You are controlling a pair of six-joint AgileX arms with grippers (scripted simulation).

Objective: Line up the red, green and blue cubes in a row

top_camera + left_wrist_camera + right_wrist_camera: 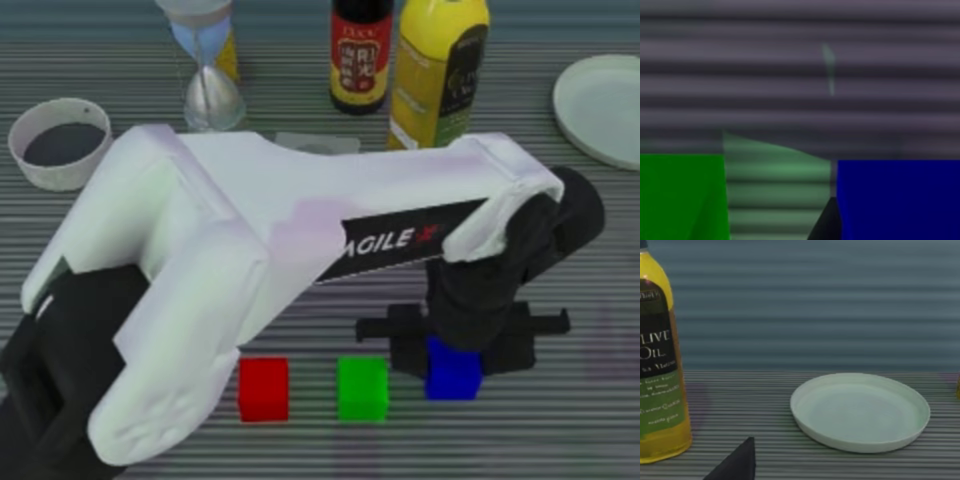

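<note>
Near the table's front edge, the red cube (263,388), green cube (362,387) and blue cube (453,374) stand in a line from left to right. My left arm reaches across the table, and its gripper (455,352) comes down over the blue cube, shut on it. In the left wrist view one dark fingertip (826,222) presses the blue cube's (897,200) side, and the green cube (680,195) sits apart beside it. My right gripper (805,476) is parked out of the top view, open and holding nothing.
Along the back stand an hourglass (208,70), a dark sauce bottle (361,55) and an olive oil bottle (437,70). A grey-filled white cup (60,143) is at the back left. A pale plate (603,108) lies at the back right.
</note>
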